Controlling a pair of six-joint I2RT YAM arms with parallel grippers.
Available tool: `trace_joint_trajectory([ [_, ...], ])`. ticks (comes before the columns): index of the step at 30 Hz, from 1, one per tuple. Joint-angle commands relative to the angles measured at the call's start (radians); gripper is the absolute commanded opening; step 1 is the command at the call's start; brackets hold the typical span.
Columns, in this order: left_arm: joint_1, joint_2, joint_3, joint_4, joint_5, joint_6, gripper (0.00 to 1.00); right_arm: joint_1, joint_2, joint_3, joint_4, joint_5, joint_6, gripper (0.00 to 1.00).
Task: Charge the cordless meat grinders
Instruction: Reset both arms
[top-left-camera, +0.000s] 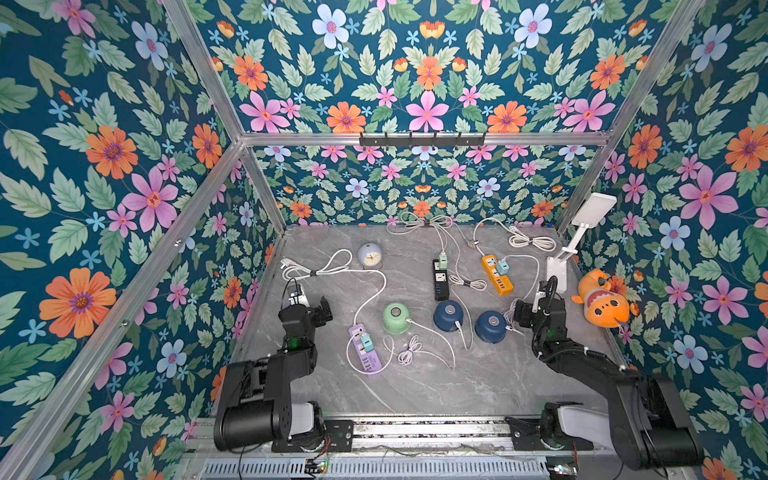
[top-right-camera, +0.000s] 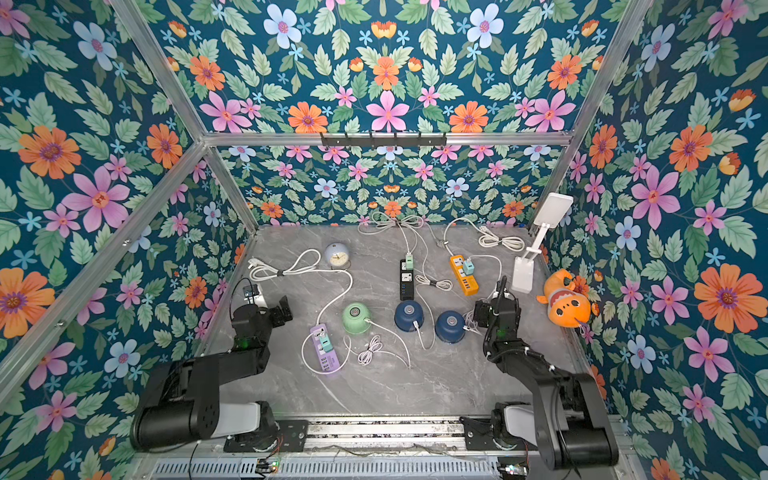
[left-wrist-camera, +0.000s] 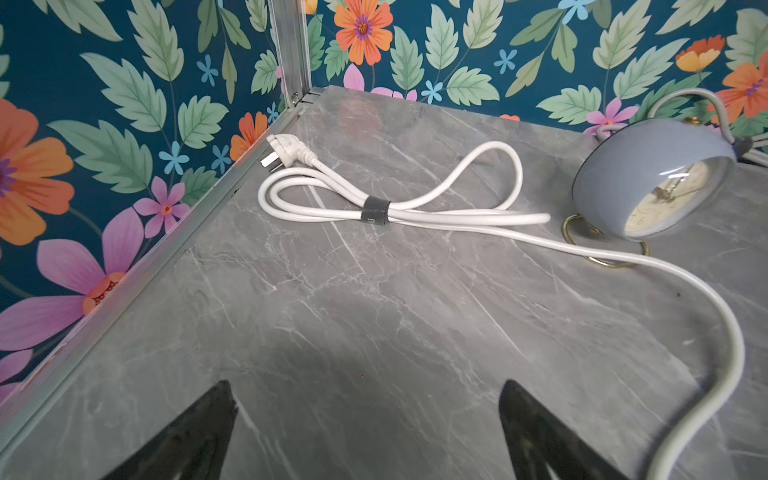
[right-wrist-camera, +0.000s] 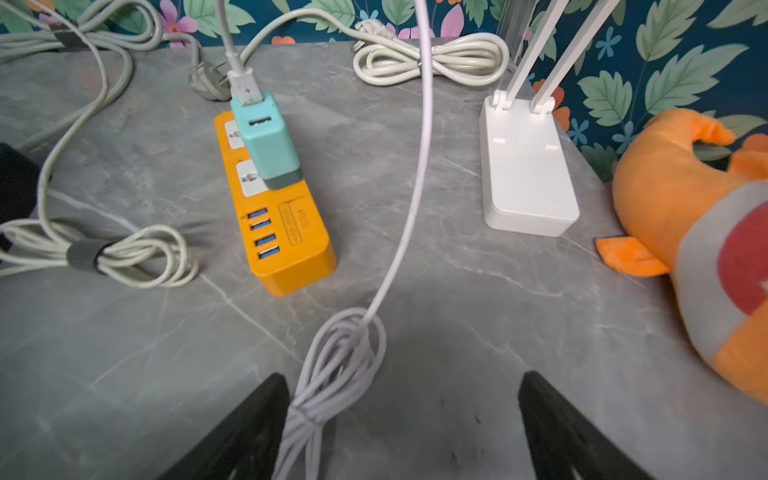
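Currently, three cordless meat grinders stand in a row on the counter (top-left-camera: 436, 386): mint green grinder (top-left-camera: 396, 318), navy grinder (top-left-camera: 449, 316), second navy grinder (top-left-camera: 491, 326), white cables (top-left-camera: 458, 325) at their sides. Left jaws wide, empty. Right jaws wide, straddling a bundled cable (right-wrist-camera: 332, 365).

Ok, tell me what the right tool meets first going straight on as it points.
The bundled white cable, lying just ahead of the open right tool; height is unclear, so it may pass above.
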Motion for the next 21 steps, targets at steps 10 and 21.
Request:
trace_joint_trajectory([
  [10, -0.084, 0.177, 0.056, 0.276, -0.014, 0.084, 1.00, -0.030, 0.145, -0.025, 0.361, -0.049, 0.010, 0.99],
  [21, -0.106, 0.179, 0.062, 0.267, -0.051, 0.100, 1.00, -0.050, 0.141, -0.007, 0.308, -0.154, 0.004, 0.99],
])
